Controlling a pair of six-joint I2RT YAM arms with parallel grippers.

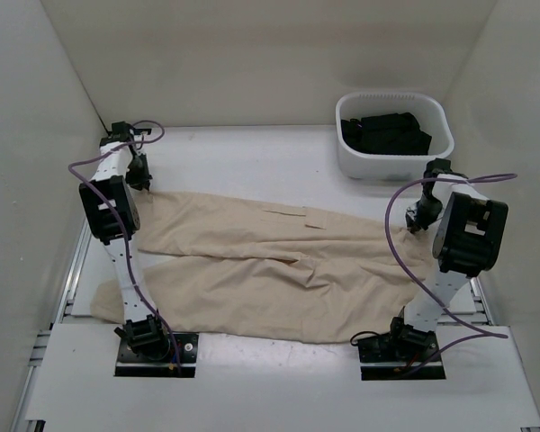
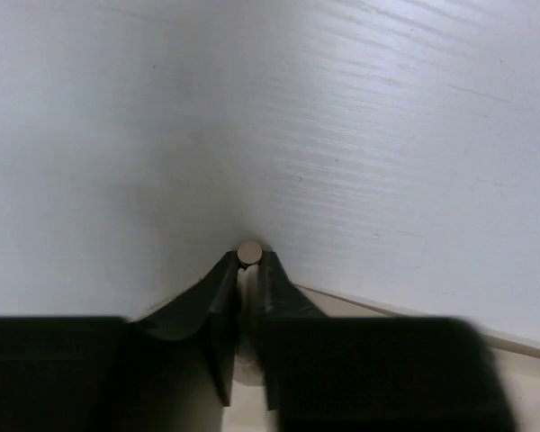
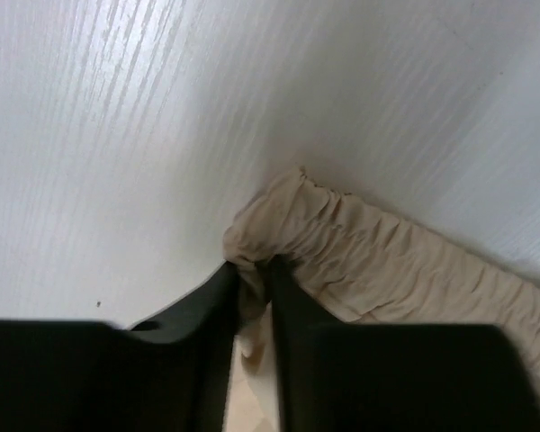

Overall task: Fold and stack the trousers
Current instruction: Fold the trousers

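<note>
The light beige trousers [image 1: 279,261] lie spread flat across the table, legs pointing left and waistband at the right. My left gripper [image 1: 147,189] is down at the far left end of the upper leg. In the left wrist view it [image 2: 249,261] is shut on a thin fold of the beige cloth [image 2: 247,306], with a small rolled bit showing at the tips. My right gripper [image 1: 417,223] is down at the right end of the trousers. The right wrist view shows it [image 3: 254,270] shut on the corner of the gathered waistband [image 3: 405,261].
A white basket [image 1: 394,97] holding black garments [image 1: 385,130] stands at the back right, just behind my right arm. White walls close in the table on the left, back and right. The lower trouser leg reaches the left arm's base [image 1: 148,342].
</note>
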